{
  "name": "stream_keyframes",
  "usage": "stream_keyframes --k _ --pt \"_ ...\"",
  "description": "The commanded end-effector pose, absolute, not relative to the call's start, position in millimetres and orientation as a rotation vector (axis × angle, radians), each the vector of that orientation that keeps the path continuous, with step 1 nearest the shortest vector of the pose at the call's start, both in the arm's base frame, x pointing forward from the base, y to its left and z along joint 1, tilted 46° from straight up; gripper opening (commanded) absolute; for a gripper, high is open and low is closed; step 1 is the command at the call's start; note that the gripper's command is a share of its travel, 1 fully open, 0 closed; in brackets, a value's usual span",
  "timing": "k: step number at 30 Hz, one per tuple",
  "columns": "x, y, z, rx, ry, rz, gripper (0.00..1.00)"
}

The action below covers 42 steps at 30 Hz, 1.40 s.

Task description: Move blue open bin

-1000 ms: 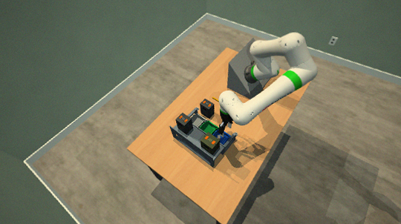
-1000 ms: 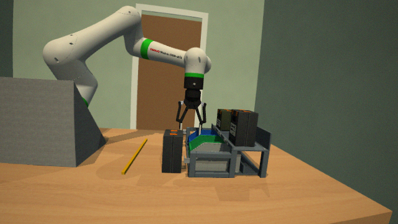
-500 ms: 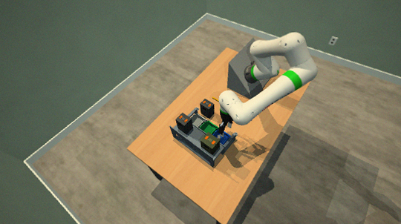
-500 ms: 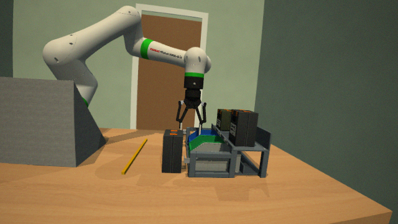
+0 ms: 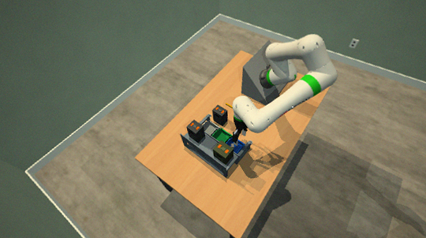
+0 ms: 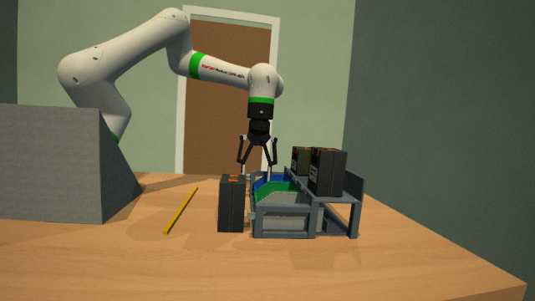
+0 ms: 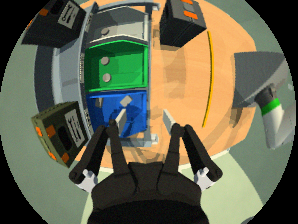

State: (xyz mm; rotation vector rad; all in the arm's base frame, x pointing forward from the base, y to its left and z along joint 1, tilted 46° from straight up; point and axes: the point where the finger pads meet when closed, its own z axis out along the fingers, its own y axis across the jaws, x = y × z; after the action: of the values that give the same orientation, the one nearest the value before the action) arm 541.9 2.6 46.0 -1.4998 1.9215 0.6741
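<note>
The blue open bin (image 7: pixel 120 111) sits on the lower level of the grey shelf (image 6: pixel 305 209), at the end next to the green bin (image 7: pixel 116 66). It also shows in the top view (image 5: pixel 238 145) and, mostly hidden behind the green bin, in the exterior view (image 6: pixel 267 181). A small white part (image 7: pixel 124 100) lies in it. My gripper (image 7: pixel 144 114) points straight down over the bin's open front edge. It is open, with one finger inside the bin and the other outside the front lip. Nothing is gripped. The gripper is also in the exterior view (image 6: pixel 256 171).
A grey bin (image 7: pixel 120 26) stands beyond the green one. Two dark boxes (image 6: pixel 327 171) (image 6: pixel 300 160) stand on the shelf top. Another dark box (image 6: pixel 231 202) stands on the table right by the shelf front. A yellow stick (image 6: pixel 180 210) and the grey robot pedestal (image 6: pixel 54 163) are nearby.
</note>
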Motion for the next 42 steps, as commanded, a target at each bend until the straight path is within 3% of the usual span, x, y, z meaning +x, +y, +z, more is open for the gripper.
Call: stream_keyframes --k 1,42 --pt "542.4 3.7 44.7 -1.5 1.922 0.674 0.57" --pt "545.9 20.5 28.5 -1.5 1.922 0.674 0.57"
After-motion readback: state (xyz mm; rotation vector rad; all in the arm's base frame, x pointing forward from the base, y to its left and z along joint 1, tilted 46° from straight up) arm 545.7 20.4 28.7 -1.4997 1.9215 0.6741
